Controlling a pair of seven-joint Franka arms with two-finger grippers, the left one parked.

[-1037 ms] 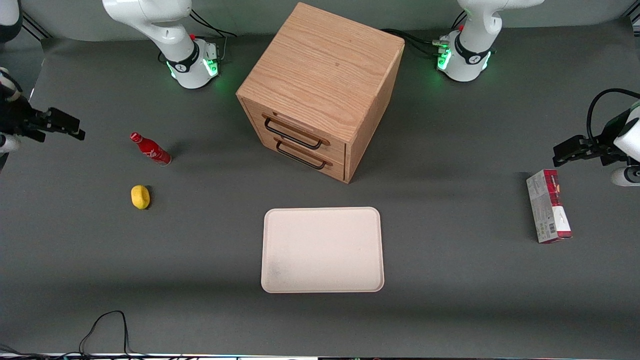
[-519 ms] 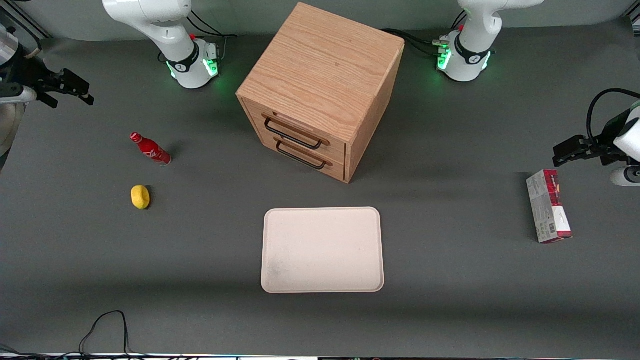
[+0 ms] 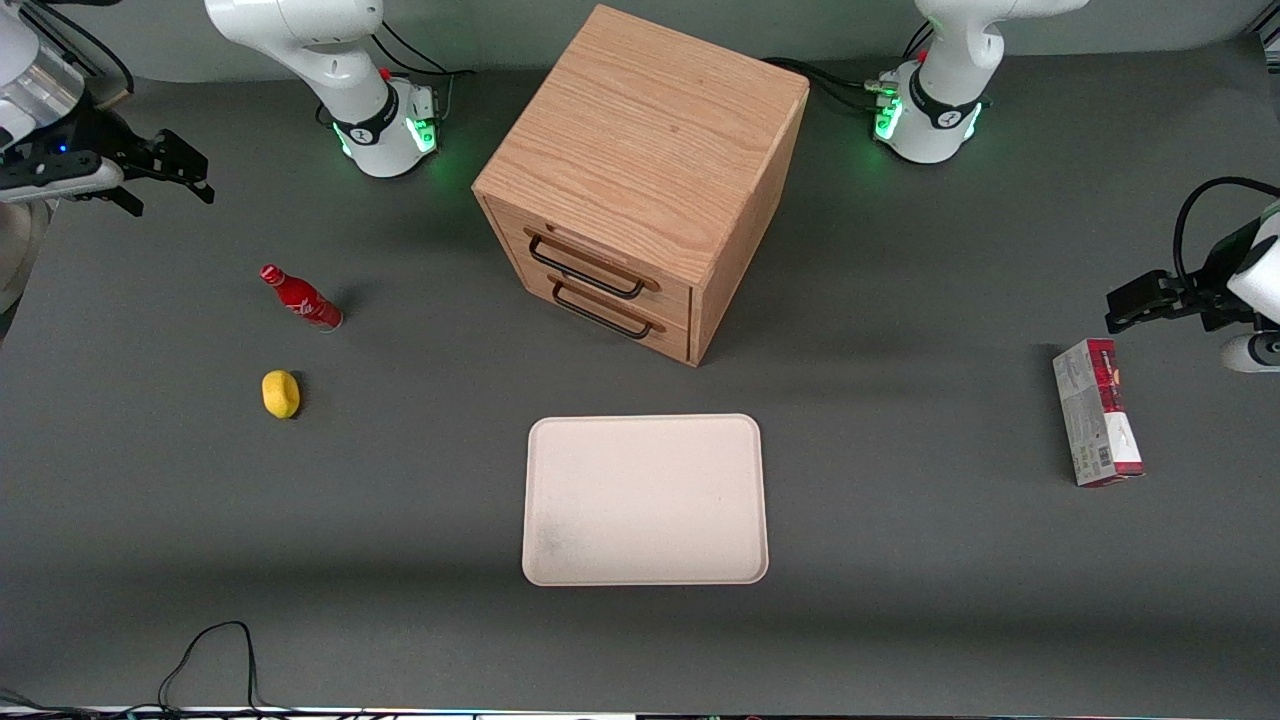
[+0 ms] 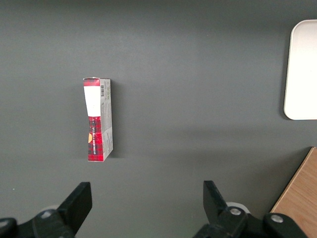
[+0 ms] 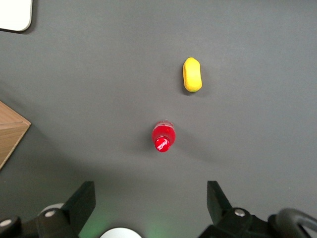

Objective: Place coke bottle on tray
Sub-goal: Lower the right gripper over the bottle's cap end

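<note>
Coke bottle (image 3: 300, 296) — slim, glossy red — upright below open-fingered gripper (image 5: 151, 201).

Front view: high, angled down over the whole grey table (image 3: 900, 560). Right wrist view: straight down past the gripper (image 5: 151, 203), fingers spread, at the upright slim red coke bottle (image 5: 163, 137), shared with front view (image 3: 301, 297).

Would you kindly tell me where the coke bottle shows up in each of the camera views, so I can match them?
Front view: the coke bottle stands on the mat, farther from the camera than the yellow object; the gripper hovers open, apart from it.
Right wrist view: the bottle is seen cap-up, beside the yellow object.
Left wrist view: not in it.
Shared landmark: the tray.
</note>
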